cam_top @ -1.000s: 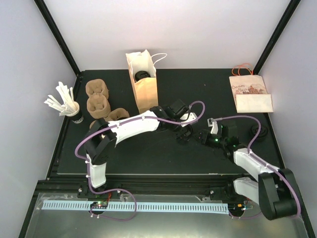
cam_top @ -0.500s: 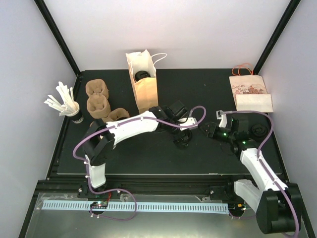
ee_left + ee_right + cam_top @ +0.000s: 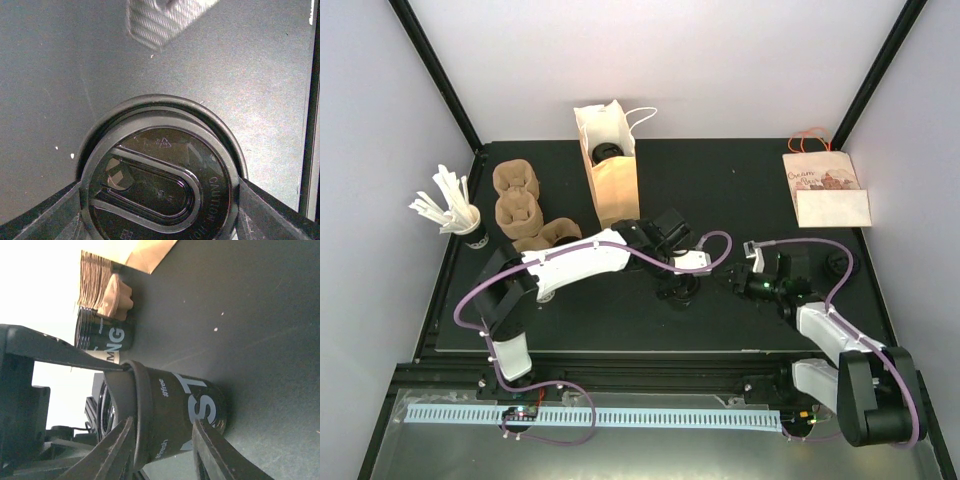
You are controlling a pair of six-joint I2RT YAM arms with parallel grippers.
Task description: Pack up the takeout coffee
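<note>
A black takeout coffee cup (image 3: 680, 293) with a black lid (image 3: 160, 175) stands on the dark mat, right of centre. My left gripper (image 3: 677, 283) hangs over it from above. Its two fingers press the lid's rim from both sides, so the left gripper (image 3: 160, 186) is shut on the lid. My right gripper (image 3: 735, 278) is just right of the cup, level with its side. In the right wrist view the cup (image 3: 170, 410) stands beyond the right gripper (image 3: 162, 422), whose fingers are apart and hold nothing. The upright brown paper bag (image 3: 611, 170) stands behind, with a dark cup inside.
Brown pulp cup carriers (image 3: 517, 200) lie at the back left, next to a cup of white stirrers (image 3: 460, 215). A flat printed bag (image 3: 825, 188) lies at the back right. A dark round thing (image 3: 840, 265) sits right of my right arm.
The left gripper and the cup under it have shifted slightly nearer and leftward. The right gripper pulled back to the right, then came back beside the cup.
</note>
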